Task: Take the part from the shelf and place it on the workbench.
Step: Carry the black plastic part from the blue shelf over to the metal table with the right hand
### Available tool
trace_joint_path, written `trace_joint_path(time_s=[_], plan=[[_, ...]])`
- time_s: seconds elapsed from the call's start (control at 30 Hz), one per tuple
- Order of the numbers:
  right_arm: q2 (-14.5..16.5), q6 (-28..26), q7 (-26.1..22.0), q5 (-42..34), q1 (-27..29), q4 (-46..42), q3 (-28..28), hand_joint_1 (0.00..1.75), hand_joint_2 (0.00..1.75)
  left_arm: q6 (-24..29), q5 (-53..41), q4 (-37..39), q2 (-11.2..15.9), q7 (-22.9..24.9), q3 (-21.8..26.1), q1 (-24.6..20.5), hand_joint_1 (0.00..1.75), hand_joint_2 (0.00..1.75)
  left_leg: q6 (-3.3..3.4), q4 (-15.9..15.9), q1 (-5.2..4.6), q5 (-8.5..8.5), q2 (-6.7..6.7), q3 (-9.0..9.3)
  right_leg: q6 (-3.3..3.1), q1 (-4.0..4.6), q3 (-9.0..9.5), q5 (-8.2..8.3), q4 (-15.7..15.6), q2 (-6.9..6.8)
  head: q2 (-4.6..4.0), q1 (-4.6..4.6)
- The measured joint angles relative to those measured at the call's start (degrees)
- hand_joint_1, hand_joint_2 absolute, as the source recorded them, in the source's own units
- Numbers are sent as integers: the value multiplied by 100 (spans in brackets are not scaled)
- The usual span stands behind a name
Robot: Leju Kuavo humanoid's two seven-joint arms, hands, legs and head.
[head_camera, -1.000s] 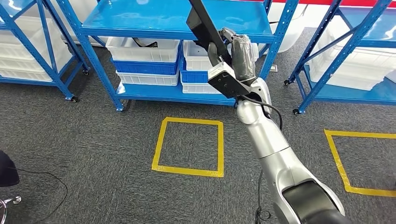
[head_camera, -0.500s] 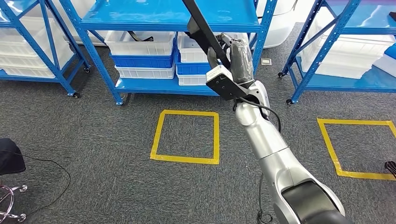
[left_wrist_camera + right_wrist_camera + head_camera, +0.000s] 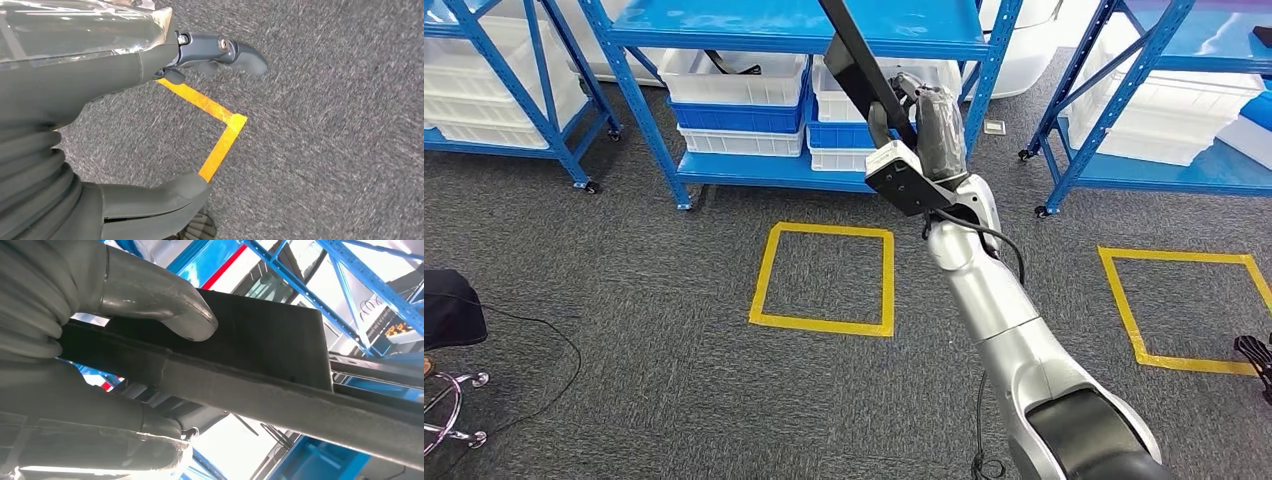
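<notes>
The part (image 3: pixel 856 62) is a long black flat bar rising slantwise past the top of the head view. My right hand (image 3: pixel 931 118) grips it at its lower end, raised in front of the middle blue shelf (image 3: pixel 804 28). In the right wrist view the thumb (image 3: pixel 160 300) presses on the flat face of the black part (image 3: pixel 260 347), with the other fingers wrapped underneath. My left hand (image 3: pixel 75 95) hangs over grey carpet with its fingers apart and nothing in them.
White bins (image 3: pixel 734 75) and blue bins (image 3: pixel 739 115) fill the shelf's lower level. More blue shelves stand at the left (image 3: pixel 524 70) and right (image 3: pixel 1164 110). Yellow tape squares (image 3: pixel 824 275) (image 3: pixel 1184 310) mark the carpet. A stool and cable (image 3: pixel 454 400) lie at the left.
The whole picture has shifted a little, so the camera has moved. My right hand keeps the same hold on the black part.
</notes>
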Motion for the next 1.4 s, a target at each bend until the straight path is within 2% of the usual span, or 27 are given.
trace_joint_path(time_s=[0.07, 0.1, 0.13, 0.17, 0.23, 0.27, 0.3, 0.33, 0.4, 0.47, 0.5, 0.57, 0.67, 0.87, 1.0, 1.37, 1.4], plan=[[-14, -2, 0, -1, 13, 6, -5, 175, 175, 0, 0, 0, 1, -1, 0, 0, 0, 175, 46, -5, -8, 68, 14, -82, -33, -15, -319, -382, 759, 6, 0, 4], [-20, -3, 0, -1, 27, 10, -7, 175, 175, 0, 0, 0, 1, -1, 0, 1, 0, 175, 48, -4, -9, 97, 16, -123, -24, -20, -439, -510, 1081, 7, 0, 3], [-24, -4, 0, -1, 40, 15, -6, 175, 175, -1, 0, 0, -2, -1, 0, 3, 0, 175, 40, 0, -9, 127, 17, -162, 8, -28, -470, -558, 1226, 7, 0, 3], [-26, -4, 0, -1, 50, 19, -5, 175, 175, -1, 0, 0, -7, -1, 0, 5, 0, 175, 27, 4, -8, 153, 15, -196, 57, -37, -377, -517, 1133, 6, 0, 3], [-27, -4, 0, -1, 52, 20, -5, 175, 175, -2, 0, 0, -21, -1, 0, 9, 0, 175, -13, 28, -3, 194, 12, -249, 159, -70, 74, -290, 414, 3, 0, 3], [-27, -4, 0, -1, 46, 19, -5, 175, 175, -2, 0, -1, -22, 0, 0, 9, 0, 175, -41, 52, -12, 206, 12, -278, 178, -72, 304, -193, 26, 8, 0, 3], [-25, -4, 0, -1, 42, 19, -4, 175, 175, -2, 0, -1, -22, -1, 0, 8, 0, 175, -72, 73, -20, 220, 13, -303, 163, -68, 446, -127, -241, 16, 0, -1], [-25, -4, 0, -1, 43, 19, -4, 175, 175, -2, 0, -1, -20, -1, 0, 8, 0, 175, -103, 86, -33, 231, 14, -327, 127, -66, 511, -97, -377, 26, 0, -4], [-26, -4, 0, -1, 51, 19, -4, 175, 175, -1, 0, -1, -10, -1, 0, 9, 0, 175, -62, 81, -40, 265, 15, -356, 50, -62, 493, -64, -403, 43, 0, -12], [-28, -4, 0, -1, 53, 19, -5, 175, 175, 0, 0, -1, -2, -1, 0, 11, 0, 175, 24, 59, -32, 308, 15, -368, 3, -56, 476, -35, -406, 44, 0, -9], [-28, -4, 0, -1, 53, 19, -4, 175, 175, 0, -3, 0, -3, -1, 0, 11, 0, 175, 40, 47, -29, 332, 15, -371, -18, -46, 468, -23, -406, 44, 0, -10], [-29, -4, 0, 1, 51, 19, -3, 175, 175, 1, -15, 0, -2, 0, 0, 11, 0, 175, 35, 18, -23, 371, 14, -370, -50, -30, 452, -4, -405, 42, 0, -9], [-32, -4, 0, 1, 53, 19, -2, 175, 175, 5, -33, 0, 3, 1, 0, 12, 0, 175, -7, -16, -17, 413, 13, -370, -80, -17, 431, 15, -401, 41, 0, -11], [-28, -13, 1, 4, 56, 19, -2, 175, 175, 7, -26, 0, 2, 0, 3, 12, 0, 175, -64, -32, -15, 436, 15, -381, -95, -5, 410, 23, -397, 40, 0, -10], [11, -4, 7, 22, 54, 26, 4, 175, 175, -3, 67, 0, -3, -49, 33, 34, 0, 175, -148, -36, -17, 431, 15, -394, -95, 0, 396, 23, -395, 39, 0, -10], [33, -170, 152, 362, 197, 50, 20, 175, 175, -46, -34, 0, -3, -50, 61, 89, 0, 175, -165, -22, -50, 426, -4, -416, -83, -14, 375, 30, -396, 25, 0, -9], [25, -174, 170, 400, 212, 48, 19, 175, 175, -44, -43, -1, 3, -45, 61, 89, 0, 175, -159, -5, -56, 420, -5, -428, -67, -44, 380, 39, -406, 25, 0, -9]])
